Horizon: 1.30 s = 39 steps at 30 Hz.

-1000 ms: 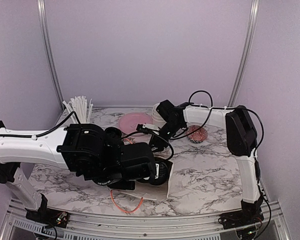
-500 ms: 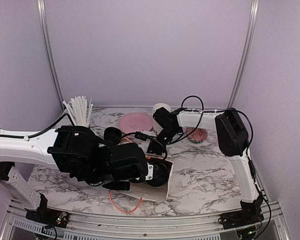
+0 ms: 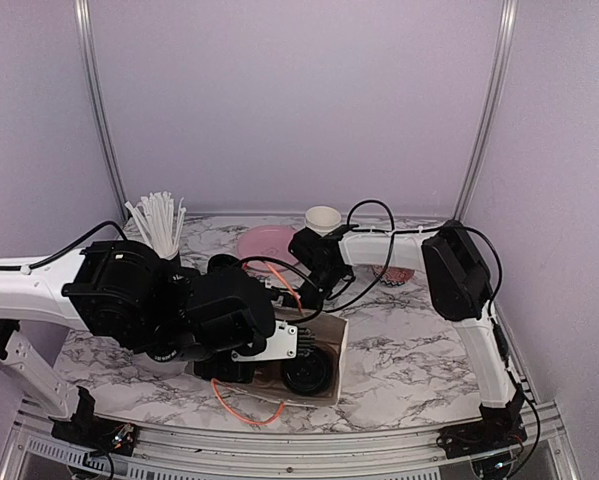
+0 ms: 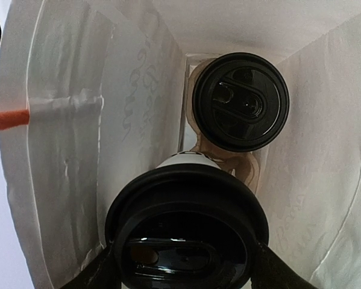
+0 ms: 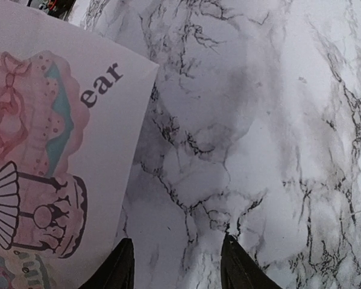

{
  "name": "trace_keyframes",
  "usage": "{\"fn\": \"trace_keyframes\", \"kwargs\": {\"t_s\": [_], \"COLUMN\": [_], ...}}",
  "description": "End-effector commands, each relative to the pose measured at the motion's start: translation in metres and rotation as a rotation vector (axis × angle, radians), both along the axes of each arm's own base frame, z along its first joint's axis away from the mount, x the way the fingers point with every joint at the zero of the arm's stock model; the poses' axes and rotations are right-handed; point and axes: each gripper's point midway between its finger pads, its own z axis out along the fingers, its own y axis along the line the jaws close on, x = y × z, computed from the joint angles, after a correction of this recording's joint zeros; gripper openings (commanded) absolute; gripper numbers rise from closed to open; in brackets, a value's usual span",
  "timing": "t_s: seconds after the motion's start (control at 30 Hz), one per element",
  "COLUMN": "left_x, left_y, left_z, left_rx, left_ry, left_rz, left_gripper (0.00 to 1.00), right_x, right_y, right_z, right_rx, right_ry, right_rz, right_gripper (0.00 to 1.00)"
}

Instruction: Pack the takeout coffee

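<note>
At the white paper bag [image 4: 65,168], the left pincer [image 4: 186,272] has held its takeout coffee [image 4: 189,161] at about the same height over the last second. Its fingers clamp either side of the black dome lid [image 4: 186,235], and the bag's walls now rise around the cup. Deeper in the bag, just beyond the held cup, a second lidded coffee [image 4: 240,101] already stands in what looks like a brown carrier [image 4: 228,158]. At the bag's far edge the right arm has swung in closer. The right pincer [image 5: 177,265] hangs just beside the bag's printed side, fingers parted, with only the marble worktop [image 5: 276,120] between them. By my judgement one cup is packed, and the other needs only seating beside it and releasing.
</note>
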Motion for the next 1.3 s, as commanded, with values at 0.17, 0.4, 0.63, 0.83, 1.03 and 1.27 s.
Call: {"fn": "trace_keyframes", "kwargs": {"t_s": [0.17, 0.4, 0.63, 0.83, 1.03, 1.27], "left_x": [-0.032, -0.049, -0.041, -0.041, -0.061, -0.048], "left_y": [-0.003, -0.004, -0.002, -0.005, -0.013, -0.001], "left_z": [0.004, -0.004, -0.007, -0.015, -0.011, -0.022], "left_rx": [-0.071, -0.061, -0.044, 0.005, -0.025, 0.019], "left_ry": [0.151, 0.190, 0.127, 0.095, 0.189, 0.115], "left_rz": [-0.049, -0.027, 0.005, -0.029, -0.056, -0.020], "left_gripper": [0.60, 0.59, 0.58, 0.58, 0.58, 0.56], "right_x": [-0.006, 0.009, 0.022, 0.030, 0.023, 0.007], "right_y": [0.005, -0.012, -0.031, -0.034, -0.039, -0.048], "right_z": [0.011, 0.019, 0.046, 0.045, 0.074, 0.093], "right_rx": [0.012, -0.066, -0.049, -0.065, -0.039, -0.001], "right_ry": [-0.017, -0.112, -0.138, -0.154, -0.167, -0.193], "right_rz": [0.011, -0.040, -0.101, -0.174, -0.182, -0.184], "right_gripper": [0.47, 0.54, 0.61, 0.62, 0.62, 0.62]}}
